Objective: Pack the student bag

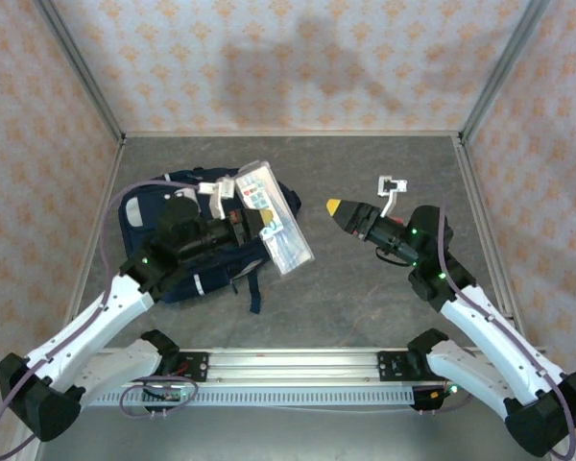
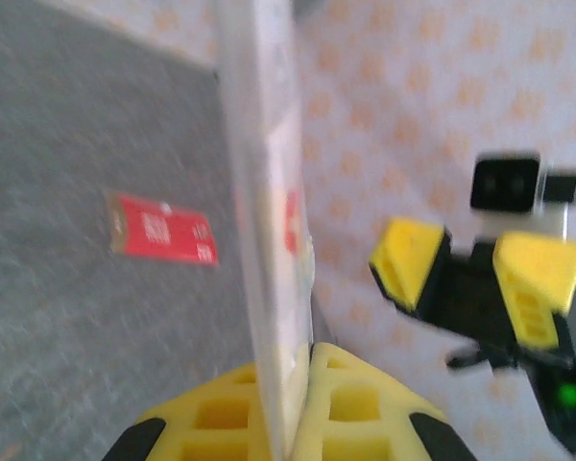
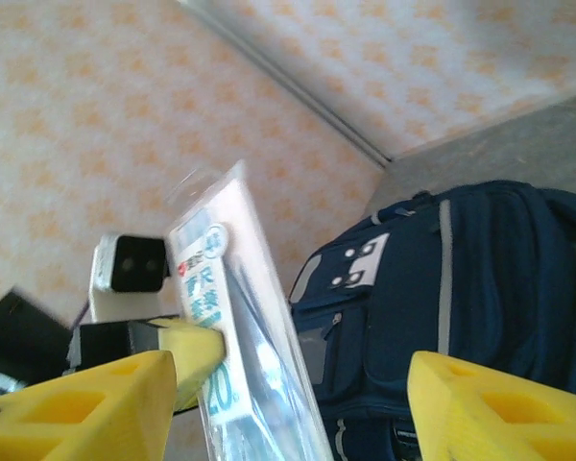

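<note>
The student bag (image 1: pixel 197 252), navy blue with white stripes, lies on the grey table left of centre; its front pockets show in the right wrist view (image 3: pixel 461 288). My left gripper (image 1: pixel 257 227) is over the bag, shut on the edge of a flat clear stationery pack (image 1: pixel 274 216) that lies roughly level between its fingers (image 2: pixel 269 192). The pack's blue-printed label shows in the right wrist view (image 3: pixel 235 327). My right gripper (image 1: pixel 338 207) stands open just right of the pack, its jaws wide apart (image 3: pixel 290 384) and nothing between them. It also appears in the left wrist view (image 2: pixel 466 264).
A small red card (image 2: pixel 163 230) lies flat on the table beyond the pack. Patterned walls with metal posts close the table on three sides. A rail (image 1: pixel 288 363) runs along the near edge between the arm bases.
</note>
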Controlling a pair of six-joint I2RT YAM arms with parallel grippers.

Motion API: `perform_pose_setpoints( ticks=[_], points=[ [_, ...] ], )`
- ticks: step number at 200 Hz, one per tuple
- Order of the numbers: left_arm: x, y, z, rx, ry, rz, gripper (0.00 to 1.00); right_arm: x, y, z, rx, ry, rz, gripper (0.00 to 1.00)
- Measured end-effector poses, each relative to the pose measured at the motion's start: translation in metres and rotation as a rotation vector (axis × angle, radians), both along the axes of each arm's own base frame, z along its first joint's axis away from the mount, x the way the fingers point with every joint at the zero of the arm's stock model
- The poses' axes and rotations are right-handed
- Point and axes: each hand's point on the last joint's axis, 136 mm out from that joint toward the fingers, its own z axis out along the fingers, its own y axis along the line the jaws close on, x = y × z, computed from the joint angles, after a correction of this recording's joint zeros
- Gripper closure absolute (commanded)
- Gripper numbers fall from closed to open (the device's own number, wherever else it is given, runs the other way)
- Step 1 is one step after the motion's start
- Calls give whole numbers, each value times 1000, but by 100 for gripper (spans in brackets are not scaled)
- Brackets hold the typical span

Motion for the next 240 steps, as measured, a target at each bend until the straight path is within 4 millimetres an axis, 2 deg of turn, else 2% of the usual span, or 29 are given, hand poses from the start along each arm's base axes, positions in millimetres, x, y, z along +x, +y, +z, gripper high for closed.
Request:
perform_pose_setpoints(
  ticks=[16,41,68,98,134,157,181,209,240],
  points=[
    [10,14,8,-70,-21,140,100,10,1,-13,9,87,-32,34],
    [23,31,32,-186,-57,287,100,21,2,-27,65,208,-79,29],
    [33,41,45,-254,-68,364,100,30,13,-21,170,259,-63,26],
    [43,42,52,-282,-64,404,100,41,37,-9,318,283,30,20],
    [51,38,61,-304,-63,411,100,42,69,-11,380,329,168,19],
    [55,35,63,-310,-59,411,100,34,82,1,392,309,239,25],
    [61,31,62,-312,-44,411,100,32,83,19,421,263,262,35],
    [65,28,58,-310,-29,414,100,36,86,32,450,238,277,62],
    [67,27,59,-326,-23,413,100,40,90,24,449,273,279,77]
  ],
)
